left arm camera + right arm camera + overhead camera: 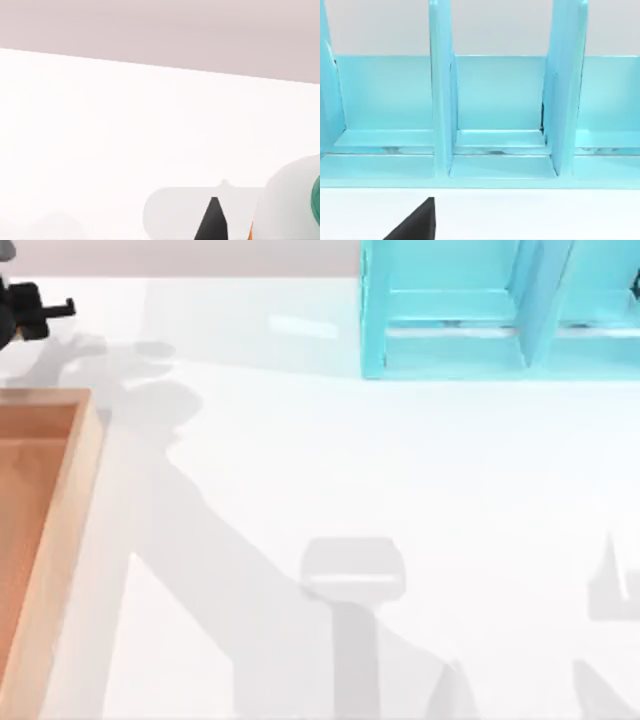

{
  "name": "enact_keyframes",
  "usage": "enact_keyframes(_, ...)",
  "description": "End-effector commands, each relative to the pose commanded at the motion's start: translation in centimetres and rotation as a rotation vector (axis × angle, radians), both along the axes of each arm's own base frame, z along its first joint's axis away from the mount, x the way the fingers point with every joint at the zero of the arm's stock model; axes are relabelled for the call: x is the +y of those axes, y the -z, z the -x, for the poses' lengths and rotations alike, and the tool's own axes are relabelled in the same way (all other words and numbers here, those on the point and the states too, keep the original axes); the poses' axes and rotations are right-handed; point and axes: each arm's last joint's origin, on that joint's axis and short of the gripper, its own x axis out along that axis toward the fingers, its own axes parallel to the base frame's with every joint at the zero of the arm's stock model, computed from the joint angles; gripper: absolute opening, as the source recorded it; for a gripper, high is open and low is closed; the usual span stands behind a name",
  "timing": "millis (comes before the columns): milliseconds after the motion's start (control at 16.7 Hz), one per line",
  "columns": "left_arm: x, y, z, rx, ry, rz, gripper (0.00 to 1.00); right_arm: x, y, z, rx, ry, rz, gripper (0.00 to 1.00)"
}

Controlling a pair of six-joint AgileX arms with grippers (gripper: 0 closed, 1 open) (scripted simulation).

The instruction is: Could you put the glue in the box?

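I am looking down on one white table (400, 490), and everything else is sitting around its edges. One turquoise shelf unit (450, 310) is standing at the table's far edge, right of centre; from my right wrist camera I am counting three of its compartments (497, 100) side by side, split by two upright dividers. One box (60, 530), the shallow wooden tray with tan rims and reddish-brown floor, is lying at the table's left edge, running off the near edge, well apart from the shelf unit. My left gripper (45, 310) is hanging just beyond the box's far rim, by the table's far left corner, and I cannot tell whether its fingers are parted or closed. One glue bottle (295, 200) is showing close up in my left wrist camera, white body with a sliver of green cap and orange label, beside one dark fingertip (212, 222). One dark finger (415, 222) of my right gripper is pointing toward the shelf unit; its state I cannot tell.
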Motion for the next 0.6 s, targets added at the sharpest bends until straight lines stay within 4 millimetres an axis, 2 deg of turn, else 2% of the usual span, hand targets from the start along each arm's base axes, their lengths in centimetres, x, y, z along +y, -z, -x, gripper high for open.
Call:
enact_keyframes(240,-1.1,-1.8,0.2,0.066,0.025,-0.002,0.0,0.0,0.0,0.0,0.0,0.0,0.0,1.0)
enact_keyframes(480,-4.8,-5.7,-0.4,0.031,0.124,-0.018,0.0,0.0,0.0,0.0,0.0,0.0,0.0,1.0)
enact_keyframes(600,-5.1,-6.0,-0.5,0.026,0.133,-0.019,0.0,0.0,0.0,0.0,0.0,0.0,0.0,1.0)
